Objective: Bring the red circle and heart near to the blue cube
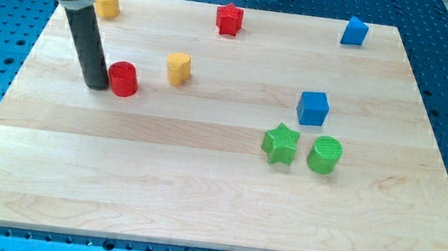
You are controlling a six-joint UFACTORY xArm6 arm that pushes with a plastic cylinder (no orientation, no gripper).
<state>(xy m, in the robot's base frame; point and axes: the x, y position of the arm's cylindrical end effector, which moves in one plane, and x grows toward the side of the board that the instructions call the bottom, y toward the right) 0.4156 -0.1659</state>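
Note:
The red circle (123,79) lies on the wooden board (199,191) at the view's upper left. My tip (96,86) stands right against its left side. The yellow heart (179,68) lies a little to the right of the red circle and slightly higher. The blue cube (313,108) sits right of centre, far to the right of both.
A green star (280,144) and a green circle (324,155) lie just below the blue cube. A red star (230,19) sits at the top centre, a yellow block (107,2) at the top left, a blue block (354,31) at the top right.

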